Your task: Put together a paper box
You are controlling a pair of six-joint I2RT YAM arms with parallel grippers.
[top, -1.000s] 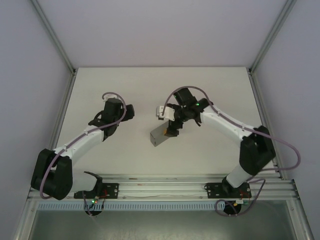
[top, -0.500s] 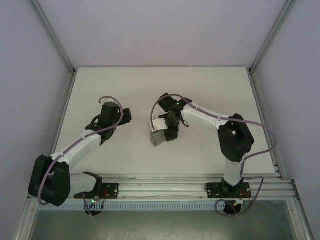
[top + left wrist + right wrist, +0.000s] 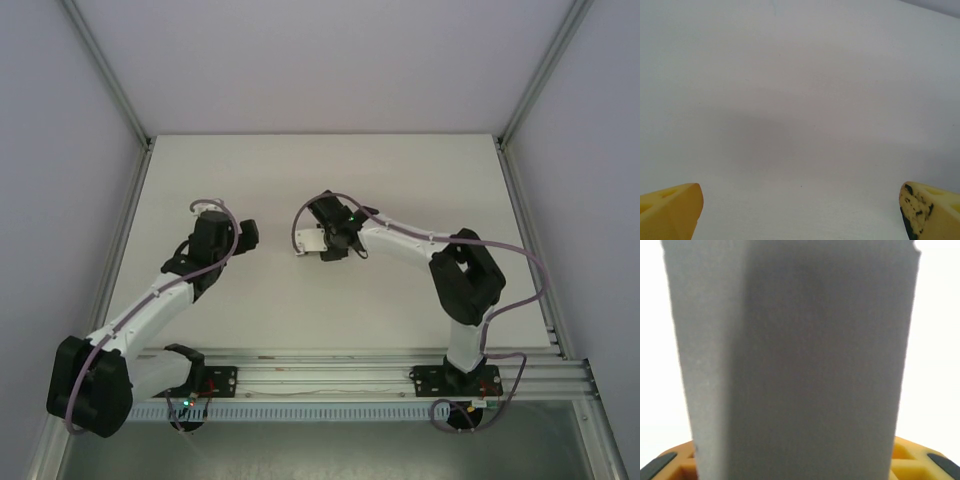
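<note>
While the left gripper [image 3: 246,237] is spread wide over bare table [image 3: 420,180] left of centre, the grey paper box [image 3: 790,365] is set between the right gripper's [image 3: 326,245] fingers [image 3: 927,457] at centre, its long axis along them. Whether it is clamped cannot be told. The right arm is judged nearer.

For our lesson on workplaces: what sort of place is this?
Probably a robotics lab test cell: a left arm and right arm bolted to a rail, a white table, aluminium frame posts.

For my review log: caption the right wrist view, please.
Grey paper box close-up between the right pincer's yellow fingers.
</note>
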